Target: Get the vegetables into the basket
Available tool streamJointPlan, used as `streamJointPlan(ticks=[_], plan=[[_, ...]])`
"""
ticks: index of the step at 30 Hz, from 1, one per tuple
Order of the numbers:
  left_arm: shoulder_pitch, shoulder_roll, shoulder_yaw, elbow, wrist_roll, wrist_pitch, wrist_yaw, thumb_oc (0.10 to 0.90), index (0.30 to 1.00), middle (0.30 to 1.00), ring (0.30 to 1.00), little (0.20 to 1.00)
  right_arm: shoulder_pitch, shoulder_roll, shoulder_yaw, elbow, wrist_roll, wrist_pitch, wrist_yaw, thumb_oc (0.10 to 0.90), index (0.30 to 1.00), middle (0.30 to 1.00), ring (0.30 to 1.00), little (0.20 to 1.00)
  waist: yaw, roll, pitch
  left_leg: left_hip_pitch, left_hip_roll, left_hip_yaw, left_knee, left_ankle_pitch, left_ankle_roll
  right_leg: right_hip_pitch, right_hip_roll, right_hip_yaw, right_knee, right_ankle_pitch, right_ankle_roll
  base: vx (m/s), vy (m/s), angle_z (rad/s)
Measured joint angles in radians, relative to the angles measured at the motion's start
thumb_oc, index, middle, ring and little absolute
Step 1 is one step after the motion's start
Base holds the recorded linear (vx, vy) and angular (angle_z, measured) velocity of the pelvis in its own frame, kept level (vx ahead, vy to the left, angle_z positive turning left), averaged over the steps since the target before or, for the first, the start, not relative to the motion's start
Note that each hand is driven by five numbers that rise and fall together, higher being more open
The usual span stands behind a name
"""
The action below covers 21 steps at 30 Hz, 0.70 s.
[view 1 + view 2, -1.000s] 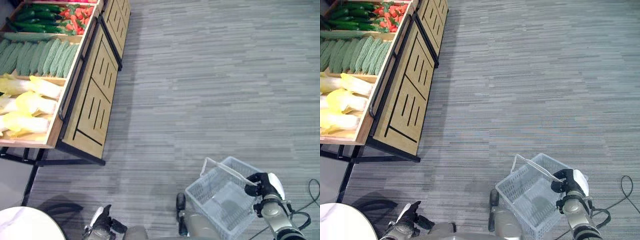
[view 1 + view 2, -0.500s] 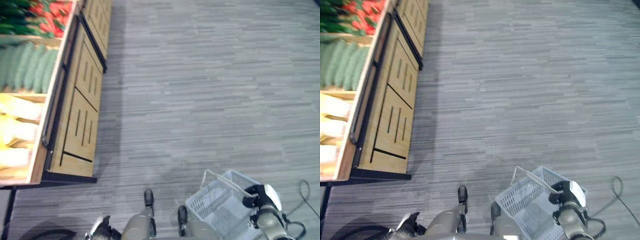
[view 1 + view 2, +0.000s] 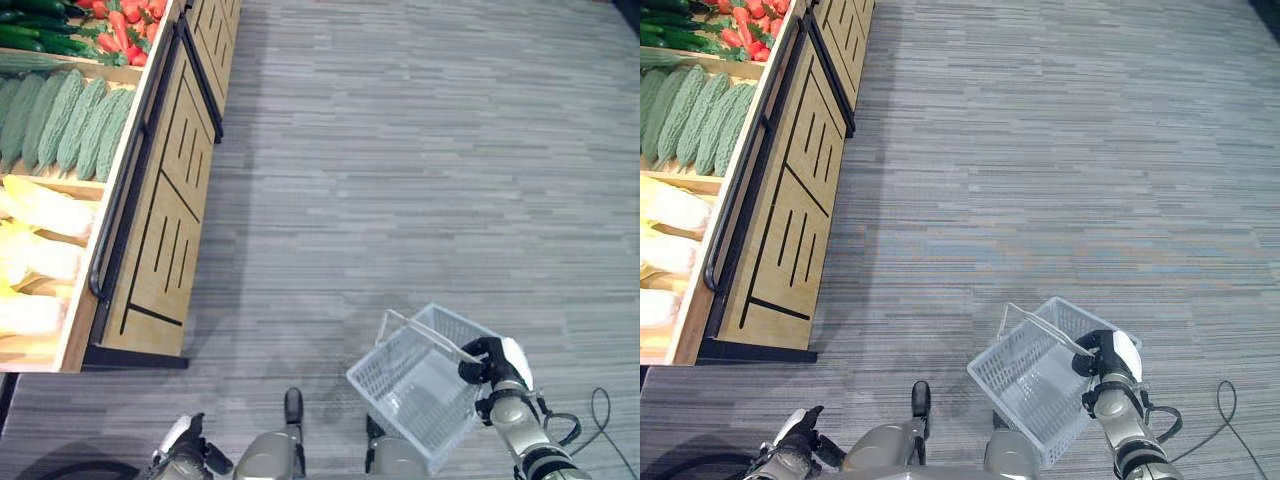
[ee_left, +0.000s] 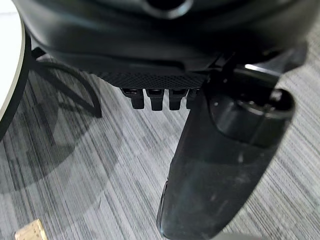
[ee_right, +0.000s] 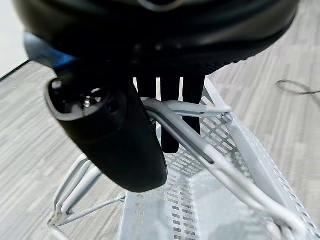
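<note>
The left robot hand (image 3: 185,452) shows at the lower edge, cut off, its short fingers (image 4: 152,97) spread and holding nothing. The right robot hand (image 3: 495,362) is curled round the handle (image 5: 200,150) of a pale perforated plastic basket (image 3: 405,385), which hangs tilted above the grey floor (image 3: 420,150). Farther left, a wooden produce stand (image 3: 165,200) holds pale cabbages (image 3: 40,205), bitter gourds (image 3: 70,120), cucumbers (image 3: 40,40) and red peppers (image 3: 130,25), partly cut off.
</note>
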Motion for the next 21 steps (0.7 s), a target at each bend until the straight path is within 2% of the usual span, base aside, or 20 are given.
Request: streamJointPlan(ticks=[2,6,7,9,11,13,14,16,17,18,19,20,21], plan=[[-0.002,0.000,-0.001,0.001,0.000,0.000,-0.001,0.900,1.000,1.000,1.000,1.000,-0.001,-0.001,-0.001,0.004,0.000,0.000,-0.003,0.400,0.300,0.300,0.300,0.300,-0.003,0.001,-0.003,0.006,0.002,0.002,0.000,-0.002,0.004,-0.023,0.003,0.004,0.052,0.000,0.000,0.00,0.083,-0.14],[-0.013,-0.001,-0.005,0.001,0.000,-0.002,-0.004,0.900,1.000,1.000,1.000,1.000,-0.018,-0.009,0.000,-0.007,0.001,-0.013,-0.022,0.400,0.300,0.300,0.300,0.300,-0.019,0.022,-0.009,0.023,0.010,0.007,0.000,-0.013,0.033,-0.170,0.013,0.040,0.340,-0.004,-0.002,0.08,0.055,-0.07],[-0.018,0.001,-0.006,-0.001,0.000,-0.001,-0.005,0.900,1.000,1.000,1.000,1.000,-0.019,-0.023,-0.002,-0.025,0.000,-0.015,-0.025,0.400,0.300,0.300,0.300,0.300,-0.034,0.025,-0.015,0.033,0.001,-0.003,-0.001,-0.019,0.044,-0.230,0.008,0.047,0.414,-0.039,-0.004,0.21,-0.036,0.08],[-0.036,0.005,-0.010,0.001,0.000,0.000,-0.005,0.900,1.000,1.000,1.000,1.000,-0.016,-0.025,0.002,-0.047,-0.002,-0.021,-0.028,0.400,0.300,0.300,0.300,0.300,-0.035,0.028,-0.012,0.037,-0.003,-0.006,0.000,-0.019,0.045,-0.254,0.014,0.051,0.333,-0.048,0.000,0.21,-0.100,0.11],[-0.051,0.005,-0.008,0.008,0.000,0.005,-0.006,0.900,1.000,1.000,1.000,1.000,-0.008,-0.030,-0.001,-0.064,-0.001,-0.023,-0.033,0.400,0.300,0.300,0.300,0.300,-0.048,0.030,-0.010,0.038,-0.008,-0.025,0.000,-0.020,0.044,-0.262,0.021,0.046,0.183,-0.036,0.007,0.19,-0.105,0.27],[-0.055,0.006,0.000,0.025,0.000,0.006,-0.006,0.900,1.000,1.000,1.000,1.000,0.001,-0.033,-0.008,-0.086,0.000,-0.038,-0.038,0.400,0.300,0.300,0.300,0.300,-0.065,0.026,-0.007,0.049,-0.015,-0.049,0.001,-0.020,0.044,-0.257,0.028,0.049,-0.009,0.039,-0.005,0.28,-0.172,0.49],[-0.041,0.001,0.000,0.022,0.000,0.004,-0.007,0.900,1.000,1.000,1.000,1.000,0.004,-0.032,-0.008,-0.087,0.000,-0.043,-0.036,0.400,0.300,0.300,0.300,0.300,-0.076,0.025,-0.007,0.073,-0.016,-0.068,0.001,-0.037,0.029,-0.247,0.031,0.047,-0.032,0.090,-0.007,0.37,-0.257,0.68],[-0.032,-0.009,0.000,0.018,-0.002,0.003,-0.007,0.900,1.000,1.000,1.000,1.000,0.029,-0.029,-0.008,-0.071,0.001,-0.045,-0.032,0.400,0.300,0.300,0.300,0.300,-0.076,0.024,-0.012,0.109,-0.013,-0.118,0.001,-0.062,-0.004,-0.205,0.029,0.034,-0.009,0.102,-0.013,0.25,-0.213,0.71],[-0.022,-0.021,0.000,0.011,-0.002,0.001,-0.008,0.900,1.000,1.000,1.000,1.000,0.042,-0.029,-0.013,-0.052,0.002,-0.045,-0.032,0.400,0.300,0.300,0.300,0.300,-0.077,0.040,-0.019,0.122,0.009,-0.141,-0.001,-0.077,-0.024,-0.190,0.045,0.014,-0.010,0.144,-0.044,0.30,-0.302,0.51],[0.002,-0.041,0.001,-0.005,-0.002,0.000,-0.010,0.900,1.000,1.000,1.000,1.000,0.030,-0.036,-0.023,-0.038,0.000,-0.028,-0.017,0.400,0.300,0.300,0.300,0.300,-0.070,0.086,-0.037,0.131,0.073,-0.143,0.001,-0.097,-0.054,-0.170,0.104,-0.016,-0.020,0.130,-0.079,0.27,-0.283,0.33],[0.015,-0.047,0.001,-0.004,-0.003,0.001,-0.011,0.900,1.000,1.000,1.000,1.000,0.031,-0.037,-0.023,-0.039,0.000,-0.018,-0.006,0.400,0.300,0.300,0.300,0.300,-0.063,0.101,-0.044,0.134,0.102,-0.145,0.009,-0.095,-0.065,-0.153,0.130,-0.035,-0.032,0.133,-0.100,0.31,-0.362,0.29],[0.015,-0.048,0.001,0.000,-0.003,0.001,-0.012,0.900,1.000,1.000,1.000,1.000,0.037,-0.041,-0.023,-0.039,0.000,-0.008,0.002,0.400,0.300,0.300,0.300,0.300,-0.060,0.103,-0.043,0.129,0.129,-0.151,0.045,-0.092,-0.070,-0.126,0.153,-0.065,-0.039,0.116,-0.136,0.23,-0.289,0.29],[0.016,-0.050,0.001,-0.002,-0.003,-0.001,-0.012,0.900,1.000,1.000,1.000,1.000,0.042,-0.046,-0.021,-0.038,0.000,-0.007,0.006,0.400,0.300,0.300,0.300,0.300,-0.056,0.103,-0.043,0.126,0.136,-0.152,0.061,-0.086,-0.074,-0.118,0.162,-0.076,-0.035,0.111,-0.153,0.21,-0.270,0.48]])
